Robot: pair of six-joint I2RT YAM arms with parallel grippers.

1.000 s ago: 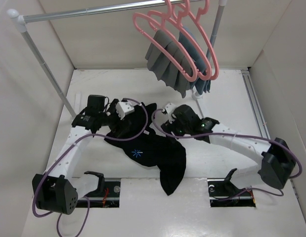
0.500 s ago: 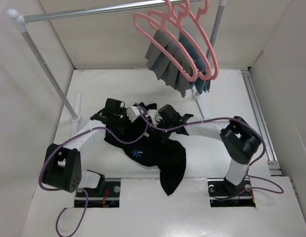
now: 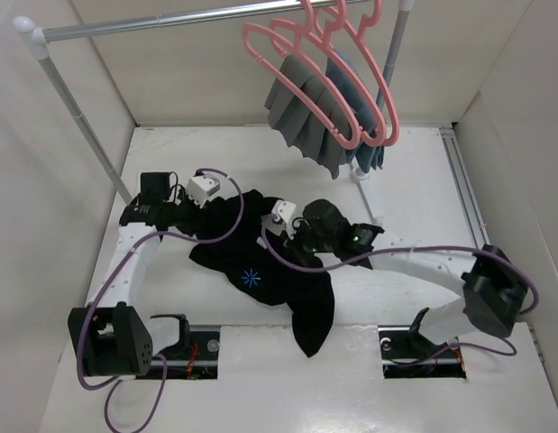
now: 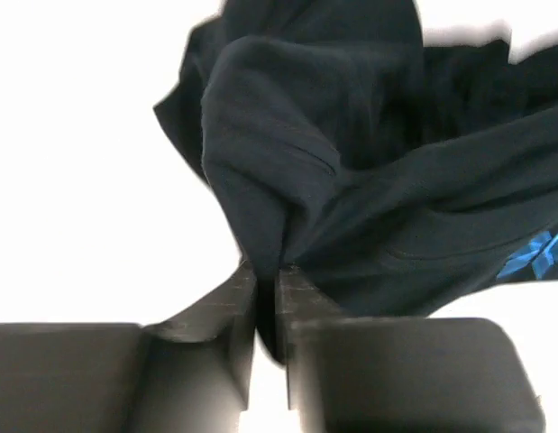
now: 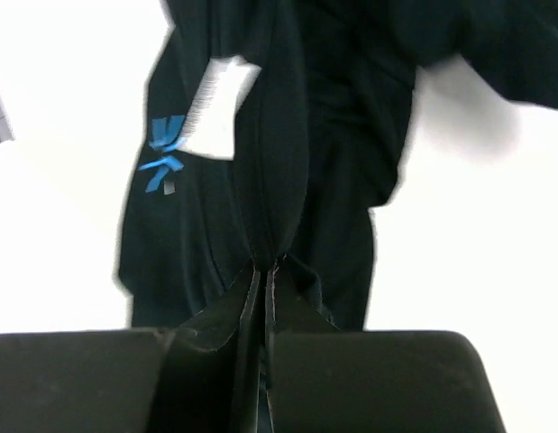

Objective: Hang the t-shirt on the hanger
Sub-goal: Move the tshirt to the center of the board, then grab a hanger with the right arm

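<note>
White tabletop [image 3: 423,180], walled on three sides, with a metal rail [image 3: 170,20] running above its far edge. The black t-shirt [image 3: 279,271] lies crumpled around the middle, slightly toward the left edge, with one tail trailing to the near edge. Its blue star mark [image 3: 251,278] faces up.

The left pincer [image 4: 267,271] is nearly closed, nipping a raised fold at the shirt's left side. The right pincer [image 5: 264,266] is equally narrow, clamped on a ridge of cloth near the white label [image 5: 217,104]. Both arms reach in from the near edge, with the bunched cloth between them.

The hanger [image 3: 250,38] hangs bare from the rail toward the far right corner. It is in front of two like hangers carrying grey cloth [image 3: 301,117] and blue cloth [image 3: 376,155], and is well apart from the shirt.

The shirt looks light, limp and easily bunched. It will probably sag and fold wherever it is not held, and a thin pinch could slip. The best holds are likely at the collar or shoulder seams, one on each side, so the neck opening spreads for the hanger's notched shoulders. Whether the present grips sit on those seams cannot be told. The hanger appears thin and stiff, and it may swing if nudged.
</note>
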